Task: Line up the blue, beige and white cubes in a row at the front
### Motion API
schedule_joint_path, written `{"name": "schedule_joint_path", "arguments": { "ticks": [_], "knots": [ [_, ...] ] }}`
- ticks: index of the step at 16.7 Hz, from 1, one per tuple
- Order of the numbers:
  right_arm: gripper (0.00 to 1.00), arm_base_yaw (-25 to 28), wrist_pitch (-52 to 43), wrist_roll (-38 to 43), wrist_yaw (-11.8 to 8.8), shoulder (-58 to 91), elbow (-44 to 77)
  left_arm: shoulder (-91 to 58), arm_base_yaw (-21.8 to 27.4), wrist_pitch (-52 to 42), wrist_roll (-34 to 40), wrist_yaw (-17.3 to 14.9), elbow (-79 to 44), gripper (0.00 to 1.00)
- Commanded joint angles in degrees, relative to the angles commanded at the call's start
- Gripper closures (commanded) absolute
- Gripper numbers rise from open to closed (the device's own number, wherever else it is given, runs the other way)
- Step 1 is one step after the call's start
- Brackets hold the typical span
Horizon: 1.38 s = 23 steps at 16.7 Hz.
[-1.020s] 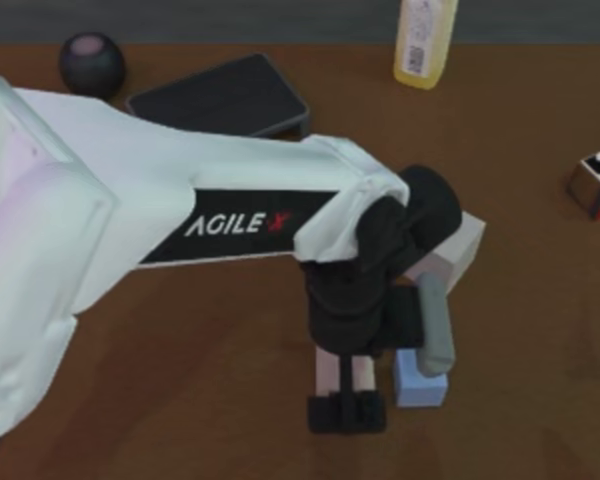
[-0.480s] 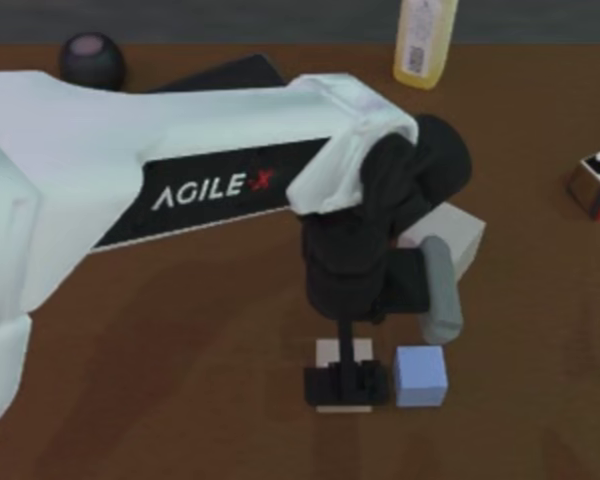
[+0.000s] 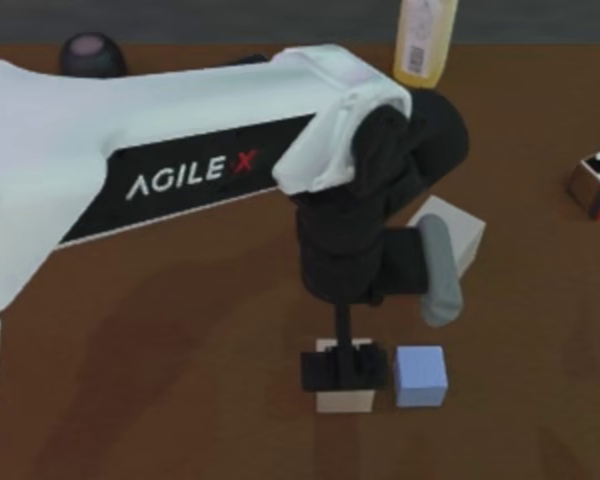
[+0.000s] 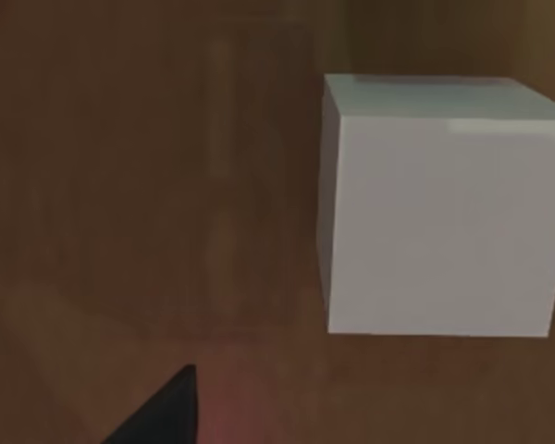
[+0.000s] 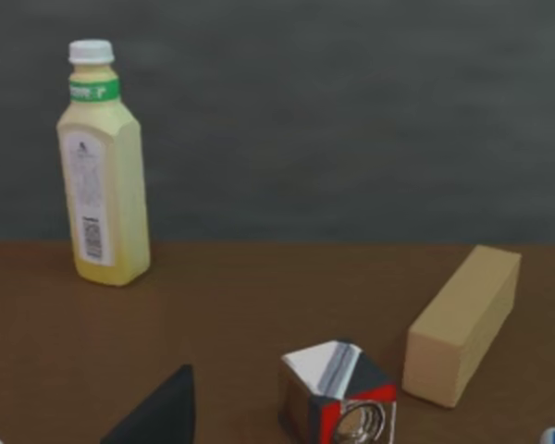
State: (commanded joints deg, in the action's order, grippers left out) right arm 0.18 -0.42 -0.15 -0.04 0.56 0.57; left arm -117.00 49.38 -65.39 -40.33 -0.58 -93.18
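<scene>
beige cube (image 3: 344, 401) – under left end effector (image 3: 343, 368) | blue cube (image 3: 421, 376) just beside

The top camera hangs over the table (image 3: 180, 400) and looks down; the left arm (image 3: 130, 170) fills the frame's upper left and middle, close under the lens. The left wrist camera sits low and very near the tabletop, facing the beige cube (image 4: 444, 208), which fills the right half of its frame. The right wrist camera looks level across the table toward a dark wall, farther back. It shares the yellow bottle (image 5: 102, 176) and the small box (image 5: 338, 393) with the top view, where they sit at upper edge (image 3: 425, 40) and right edge (image 3: 595, 185).
</scene>
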Motion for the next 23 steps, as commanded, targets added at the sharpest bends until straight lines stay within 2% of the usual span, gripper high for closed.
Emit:
{"name": "schedule_joint_path", "arguments": {
  "ticks": [3, 7, 18, 23],
  "knots": [
    [0.00, 1.5, -3.8, -1.4, -0.1, 5.3, 5.3, 5.0, -2.8, 2.9, 1.8, 0.2, 4.4, 0.00],
    [0.00, 4.9, -13.4, -4.9, -0.1, 20.9, 20.3, 19.1, -9.7, 10.6, 6.5, 0.6, 16.1, 0.00],
    [0.00, 17.5, -51.5, -18.9, 0.3, 91.7, 77.6, 83.0, -36.9, 42.8, 27.0, 1.6, 68.0, 0.00],
    [0.00, 22.3, -65.1, -23.9, 0.3, 115.4, 98.7, 103.6, -45.6, 56.2, 34.9, 1.2, 84.6, 0.00]
  ]
}}
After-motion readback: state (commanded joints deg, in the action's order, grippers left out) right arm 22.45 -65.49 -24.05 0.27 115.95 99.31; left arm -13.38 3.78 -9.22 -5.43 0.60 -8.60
